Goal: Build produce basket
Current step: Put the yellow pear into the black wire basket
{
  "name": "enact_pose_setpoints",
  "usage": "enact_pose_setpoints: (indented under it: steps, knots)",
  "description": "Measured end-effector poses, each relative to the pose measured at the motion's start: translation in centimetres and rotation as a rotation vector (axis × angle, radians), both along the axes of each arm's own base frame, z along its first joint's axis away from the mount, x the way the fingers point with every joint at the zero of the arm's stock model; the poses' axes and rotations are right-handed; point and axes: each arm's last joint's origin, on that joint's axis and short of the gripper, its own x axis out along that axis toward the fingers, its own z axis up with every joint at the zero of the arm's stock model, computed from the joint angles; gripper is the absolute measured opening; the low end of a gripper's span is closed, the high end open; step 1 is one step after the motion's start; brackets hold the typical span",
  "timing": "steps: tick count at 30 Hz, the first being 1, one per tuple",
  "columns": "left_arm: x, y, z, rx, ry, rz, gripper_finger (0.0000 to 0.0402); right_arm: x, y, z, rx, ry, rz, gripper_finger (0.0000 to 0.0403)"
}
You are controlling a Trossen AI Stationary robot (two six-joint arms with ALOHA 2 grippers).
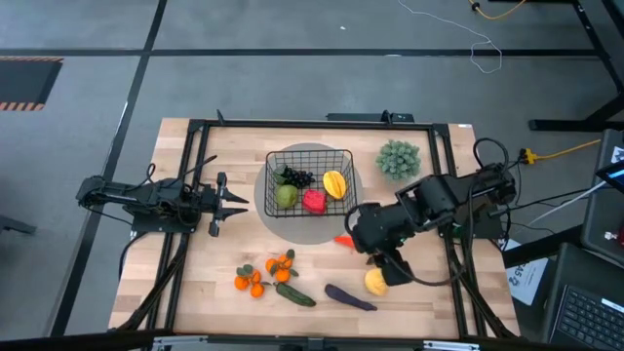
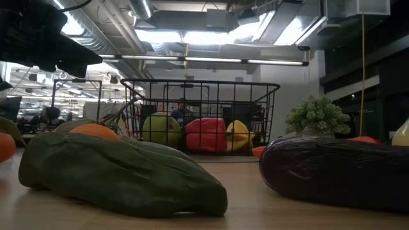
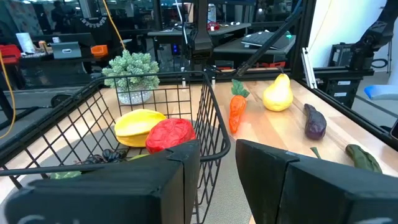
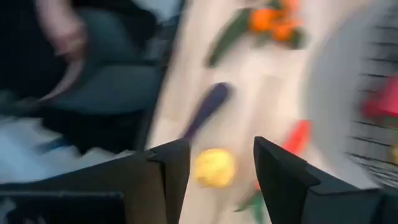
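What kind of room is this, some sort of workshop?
Most likely a robotics lab or open workspace: two robot arms work at a framed wooden table, desks with monitors stand behind, and bare ceiling ducts and strip lights hang overhead.

I see the black wire basket (image 1: 310,182) upright at the desk's far middle, holding a green apple (image 1: 285,196), dark grapes (image 1: 295,177), a red pepper (image 1: 314,202) and a yellow piece (image 1: 334,183). Outside it, near me, lie tangerines (image 1: 265,273), a green cucumber (image 1: 294,293), a purple eggplant (image 1: 349,297), a yellow pear (image 1: 376,282) and an orange carrot (image 1: 343,239), partly hidden.
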Motion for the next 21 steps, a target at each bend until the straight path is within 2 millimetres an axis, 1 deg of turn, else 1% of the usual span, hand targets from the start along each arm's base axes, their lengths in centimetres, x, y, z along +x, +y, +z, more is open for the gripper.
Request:
enact_pose_setpoints:
  steps: [5,8,13,21]
  knots:
    - [0.0,0.0,0.0,0.0,0.0,0.0,0.0094,-0.2,0.5,0.0,-0.161,-0.071,-0.212,0.0163]
    - [0.0,0.0,0.0,0.0,0.0,0.001,0.0094,-0.2,1.1,-0.3,-0.228,-0.105,-0.284,0.0163]
    - [0.0,0.0,0.0,0.0,0.0,0.0,0.0094,0.1,3.0,-1.8,-0.274,-0.056,-0.279,0.0163]
    - [0.0,0.0,0.0,0.0,0.0,0.0,0.0094,0.9,6.6,-5.8,-0.368,0.074,-0.191,0.0163]
